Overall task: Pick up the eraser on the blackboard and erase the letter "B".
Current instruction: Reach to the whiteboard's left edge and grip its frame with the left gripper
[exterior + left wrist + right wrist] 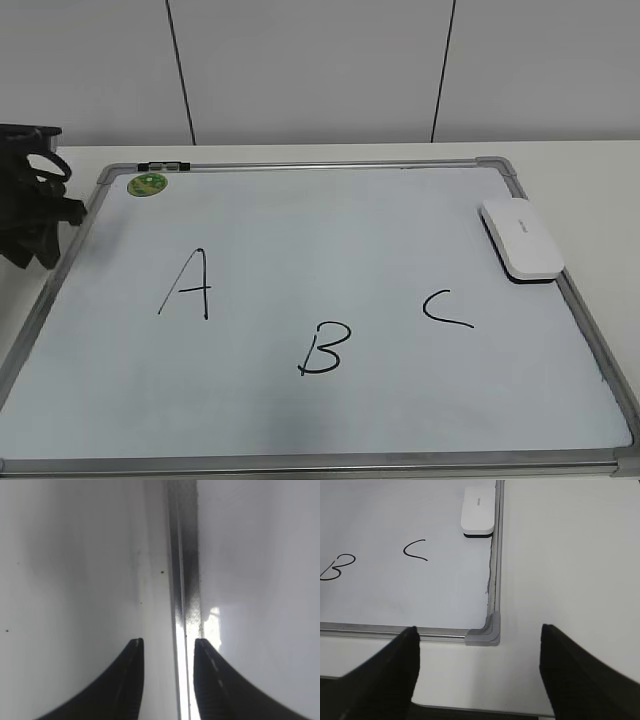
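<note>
Exterior view first: the large white dry-erase blackboard lies flat on a pale table, smooth and glossy inside a thin silver metal frame with grey corner caps. Black marker letters run across it: an "A" towards the left, the slanted letter "B" low in the middle, a "C" to the right. The small white rounded plastic eraser, a thin black felt layer showing under it, rests on the board's right edge, above and right of the "C". A small round green magnet sits near the far left corner. The black left arm bulks at the board's left edge, well apart from the eraser; its pincer's opening cannot be read from here. Left wrist view now: the left pincer shows two dark curved fingertips a narrow gap apart, holding nothing, and the shiny metal frame strip runs straight ahead of the gap between them, matte white surface either side. Right wrist view: the right pincer is spread wide and empty, its dark blunt fingertips low in the shot. The board's grey corner cap lies just ahead between them, the eraser far ahead along the frame, the "C" ahead and left, the "B" further left.
</note>
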`<state>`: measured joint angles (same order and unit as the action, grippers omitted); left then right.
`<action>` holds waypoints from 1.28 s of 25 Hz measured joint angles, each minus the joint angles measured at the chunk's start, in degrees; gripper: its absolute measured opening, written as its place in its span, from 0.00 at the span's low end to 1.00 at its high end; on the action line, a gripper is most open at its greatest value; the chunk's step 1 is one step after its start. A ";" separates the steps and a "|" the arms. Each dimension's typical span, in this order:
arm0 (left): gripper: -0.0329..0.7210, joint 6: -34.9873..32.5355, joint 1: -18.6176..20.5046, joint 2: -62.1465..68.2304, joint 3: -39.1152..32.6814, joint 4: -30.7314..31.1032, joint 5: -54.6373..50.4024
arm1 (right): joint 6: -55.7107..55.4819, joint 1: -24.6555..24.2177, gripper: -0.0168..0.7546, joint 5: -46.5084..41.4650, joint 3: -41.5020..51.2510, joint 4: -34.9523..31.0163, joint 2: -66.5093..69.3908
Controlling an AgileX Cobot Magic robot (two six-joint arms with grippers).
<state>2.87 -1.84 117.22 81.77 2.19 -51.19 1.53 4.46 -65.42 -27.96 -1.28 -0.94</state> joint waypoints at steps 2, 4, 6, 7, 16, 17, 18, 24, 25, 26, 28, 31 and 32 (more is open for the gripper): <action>0.36 0.00 0.00 1.35 0.13 0.00 0.00 | 0.00 0.00 0.74 0.00 0.00 0.00 0.00; 0.36 0.00 0.00 2.37 0.22 0.00 -0.09 | 0.00 0.00 0.74 0.00 0.00 0.00 0.00; 0.36 0.00 0.00 3.03 0.35 0.00 -0.09 | 0.00 0.00 0.74 0.00 0.00 0.00 0.00; 0.36 0.00 0.00 3.43 0.48 0.00 -0.09 | 0.00 0.00 0.74 0.00 0.00 0.00 0.00; 0.36 0.00 0.00 4.83 1.26 -0.86 -0.53 | 0.00 0.00 0.74 0.00 0.00 0.00 0.00; 0.34 0.00 0.00 4.83 1.30 -1.08 -0.53 | 0.00 0.00 0.74 0.00 0.00 0.00 0.00; 0.30 0.00 0.00 4.87 1.39 -1.30 -0.53 | 0.00 0.00 0.74 0.00 0.00 0.00 0.00; 0.08 0.26 0.00 4.96 1.39 -2.19 -0.66 | 0.00 0.00 0.74 0.00 0.00 0.00 0.00; 0.08 0.36 0.00 4.96 1.39 -2.19 -0.66 | 0.00 0.00 0.74 0.00 0.00 0.00 0.00; 0.08 0.36 0.00 4.96 1.39 -2.19 -0.66 | 0.00 0.00 0.74 0.00 0.00 -0.13 0.00; 0.08 0.49 0.00 4.96 1.39 -2.19 -0.66 | 0.00 0.00 0.74 0.00 0.00 -0.86 0.00; 0.08 0.49 0.00 4.96 1.39 -2.19 -0.66 | 0.00 0.00 0.74 0.00 -0.36 -2.45 0.61; 0.08 0.52 0.00 4.96 1.39 -2.19 -0.66 | 0.00 0.00 0.74 0.00 -0.76 -2.56 1.53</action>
<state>3.39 -1.84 122.19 83.16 0.00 -51.85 1.53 4.46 -65.42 -28.73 -3.84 0.60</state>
